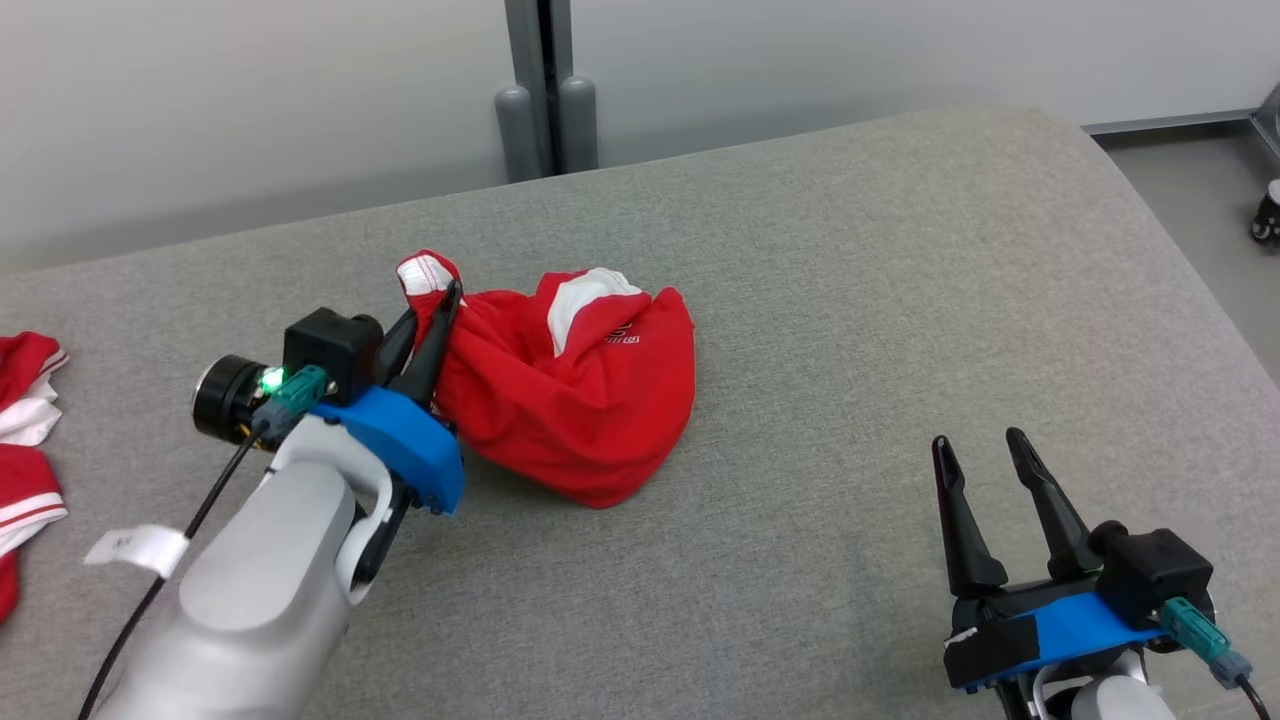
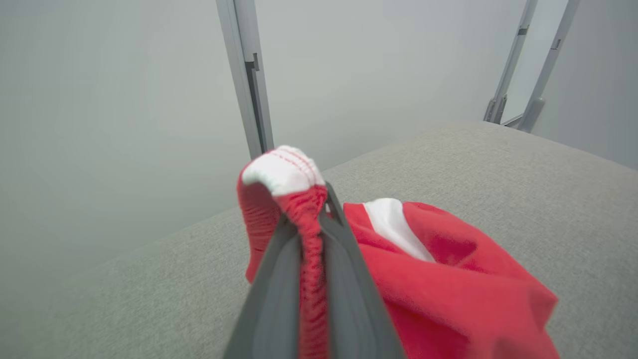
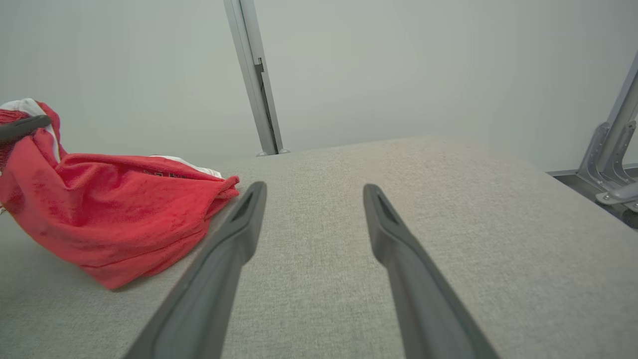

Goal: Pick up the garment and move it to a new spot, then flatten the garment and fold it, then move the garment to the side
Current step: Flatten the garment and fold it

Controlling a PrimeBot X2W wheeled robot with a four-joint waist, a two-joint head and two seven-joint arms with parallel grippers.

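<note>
Red knit garment (image 1: 580,400), bunched on grey woven surface (image 1: 850,300)
Left end effector (image 1: 432,305) clamps its ribbed, white-trimmed hem; right end effector (image 1: 978,437) gapes wide, empty.

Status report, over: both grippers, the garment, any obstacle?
Left gripper shut on crumpled red-and-white fabric garment. Right gripper open, apart from it. Another red-and-white cloth lies far left.

Pale grey forearm (image 1: 250,600); blue wrist bracket (image 1: 400,440); long black fingers (image 1: 955,510); black cable (image 1: 205,505).

Crumpled red-and-white garment (image 1: 570,400) bunched on grey surface, edge lifted.
</note>
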